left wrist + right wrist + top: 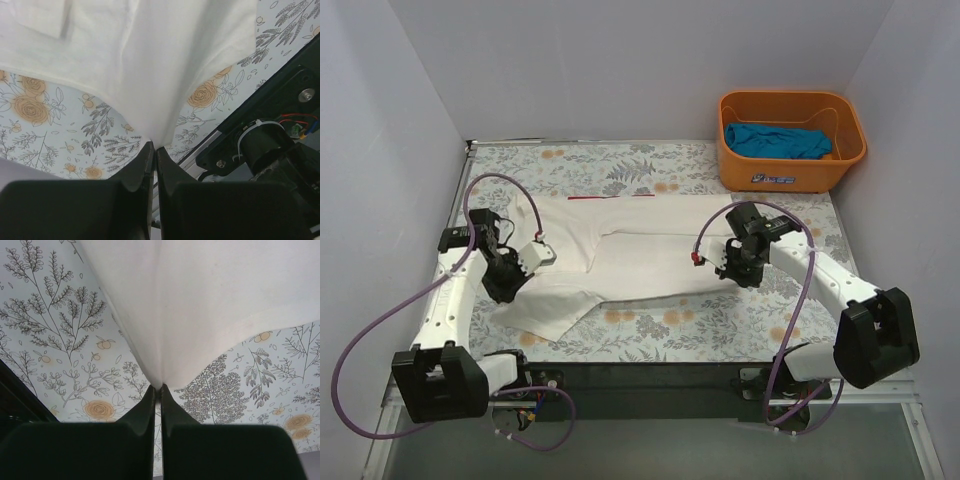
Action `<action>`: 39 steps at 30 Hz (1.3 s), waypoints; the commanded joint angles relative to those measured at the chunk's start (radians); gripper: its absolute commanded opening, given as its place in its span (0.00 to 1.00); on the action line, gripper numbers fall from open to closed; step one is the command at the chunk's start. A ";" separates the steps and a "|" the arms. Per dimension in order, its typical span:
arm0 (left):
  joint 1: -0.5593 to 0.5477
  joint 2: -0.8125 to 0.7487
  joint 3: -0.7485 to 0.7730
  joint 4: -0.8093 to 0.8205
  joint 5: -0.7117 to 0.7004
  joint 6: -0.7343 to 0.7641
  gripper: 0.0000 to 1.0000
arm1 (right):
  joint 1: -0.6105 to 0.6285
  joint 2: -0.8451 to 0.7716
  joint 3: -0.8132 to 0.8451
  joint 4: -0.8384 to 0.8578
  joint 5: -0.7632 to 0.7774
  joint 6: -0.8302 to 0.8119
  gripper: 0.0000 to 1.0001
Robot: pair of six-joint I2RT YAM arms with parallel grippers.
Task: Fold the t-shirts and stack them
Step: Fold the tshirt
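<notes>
White t-shirt [640, 255]: spread across the middle of the floral table cover [660, 325], long side running left to right; thin red trim [610, 197] along the far edge; near-left part lying as a slanted flap that reaches toward the near edge.
Left gripper [530, 258]: low at the shirt's left end, above the slanted flap.
Left fingers [135, 172]: closed on a pinch of the white cloth, just a narrow gap between them; fabric drawn to a point at the tips and fanning out wide beyond them, floral cover showing on either side.
Right gripper [717, 258]: at the shirt's right end, on its near side.
Right fingers [142, 412]: clamped tight on a peak of the same white cloth – fabric tented up from the tips, a crease running straight away from the pinch.
Teal-blue t-shirt [775, 140]: bunched up inside the orange basket [790, 172], well apart from the white one.
Orange basket: far right corner of the table, beyond the right arm.
Arms: both bent inward toward the shirt from the near edge – one at each end of it, purple cables [380, 330] looping off each.
</notes>
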 commanded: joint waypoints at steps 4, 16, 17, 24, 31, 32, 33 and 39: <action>0.038 0.189 0.300 -0.052 0.093 -0.045 0.00 | -0.041 0.034 0.109 -0.067 -0.019 -0.055 0.01; 0.040 0.501 0.587 0.086 0.068 -0.117 0.00 | -0.113 0.298 0.416 -0.075 0.022 -0.182 0.01; 0.040 0.512 0.604 0.095 0.068 -0.131 0.00 | -0.115 0.327 0.449 -0.075 0.025 -0.188 0.01; 0.040 0.660 0.756 0.109 0.064 -0.183 0.00 | -0.127 0.436 0.552 -0.071 0.048 -0.224 0.01; 0.040 0.732 0.791 0.166 0.052 -0.203 0.00 | -0.138 0.542 0.673 -0.076 0.071 -0.233 0.01; 0.040 0.741 0.794 0.169 0.047 -0.203 0.00 | -0.138 0.562 0.684 -0.075 0.071 -0.233 0.01; 0.040 0.755 0.805 0.178 0.041 -0.201 0.00 | -0.139 0.569 0.694 -0.076 0.075 -0.233 0.01; 0.040 0.834 0.913 0.186 0.027 -0.194 0.00 | -0.141 0.616 0.724 -0.073 0.078 -0.245 0.01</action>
